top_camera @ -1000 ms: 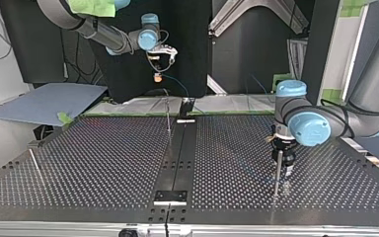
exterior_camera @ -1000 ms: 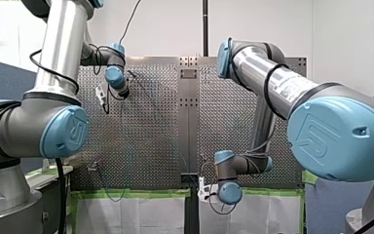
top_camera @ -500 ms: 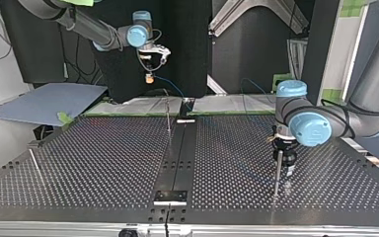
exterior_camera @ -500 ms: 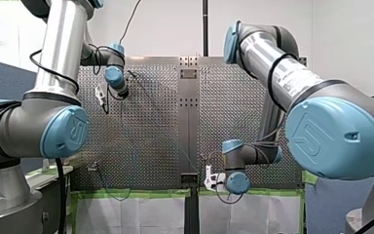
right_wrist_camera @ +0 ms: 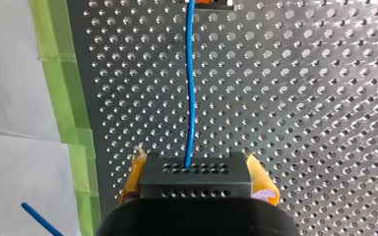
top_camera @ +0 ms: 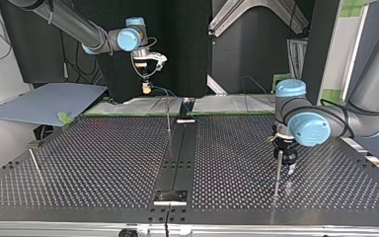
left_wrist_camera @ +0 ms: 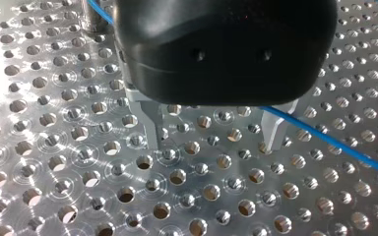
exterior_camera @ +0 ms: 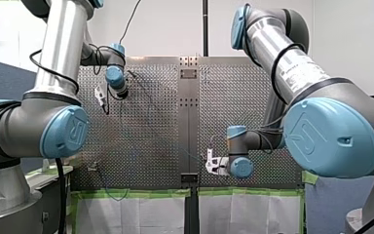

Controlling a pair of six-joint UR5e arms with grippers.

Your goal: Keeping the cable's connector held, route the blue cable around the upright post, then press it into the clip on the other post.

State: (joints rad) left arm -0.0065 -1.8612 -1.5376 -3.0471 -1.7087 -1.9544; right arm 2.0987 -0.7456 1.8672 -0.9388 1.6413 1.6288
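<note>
Connector (right_wrist_camera: 195,174): black perforated block, clamped between the yellow pads (right_wrist_camera: 261,181) of the right jaws, which are closed on its two sides. Blue cable (right_wrist_camera: 191,88) leaves the block's front face and runs ahead over the perforated desk (right_wrist_camera: 325,98), slightly wavy, to a small orange part at the far end, too cropped to identify. Green tape (right_wrist_camera: 61,73) lines the desk edge beside it.

Top view: right jaws hang raised above the desk's edge farthest from the camera, left of the thin centre post (top_camera: 169,117). The cable drops from them toward that edge. Left jaws stand low over the desk at the view's right, just behind the upright post (top_camera: 278,173).

Left wrist view: left jaws wide apart, metal fingers (left_wrist_camera: 150,125) holding nothing, tips near the desk. The cable crosses diagonally under the black body, emerges by one finger and runs on over the holes. Contact with that finger: cannot tell.
</note>
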